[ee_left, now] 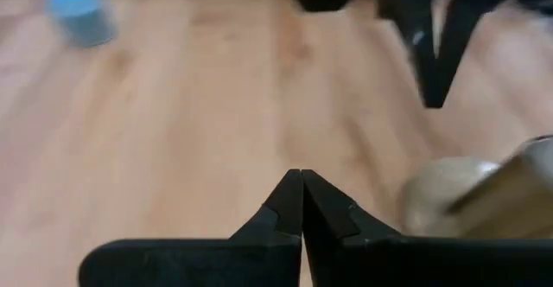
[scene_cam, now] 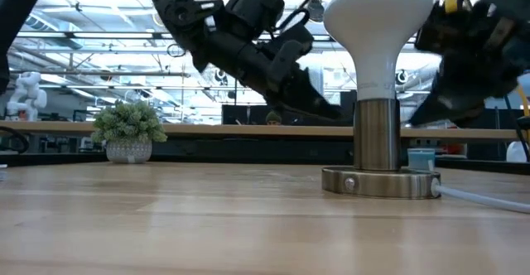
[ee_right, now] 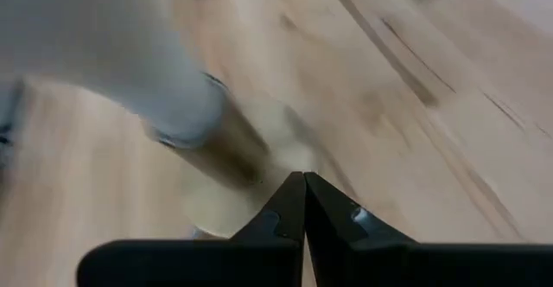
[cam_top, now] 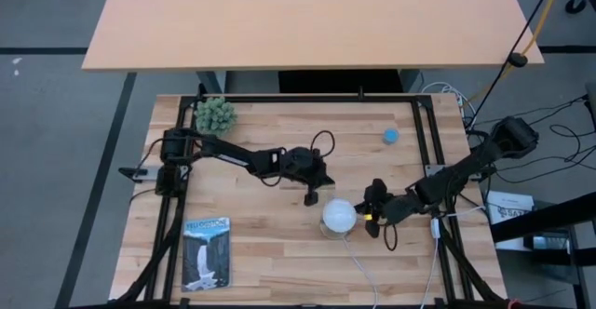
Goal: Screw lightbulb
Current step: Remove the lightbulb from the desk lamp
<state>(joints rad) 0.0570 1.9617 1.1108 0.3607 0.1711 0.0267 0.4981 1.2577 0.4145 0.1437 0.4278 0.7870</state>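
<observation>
lightbulb [scene_cam: 379, 22] seated upright in socket [scene_cam: 378, 147]; light, fragile, slick glass — grip dome sides gently. Left gripper [ee_left: 301, 202] and right gripper [ee_right: 302, 202] both pressed together, empty.

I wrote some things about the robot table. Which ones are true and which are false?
1. The lightbulb stands upright in the silvery socket. True.
2. The right gripper is holding the lightbulb. False: its fingers are shut on nothing, beside the socket.
3. A small blue object sits on the table, apart from the bulb. True.
4. The left gripper has its fingers wide open. False: they are pressed together.
5. The little green plant is lying tipped over next to the socket. False: it stands upright near a far corner of the table.
</observation>
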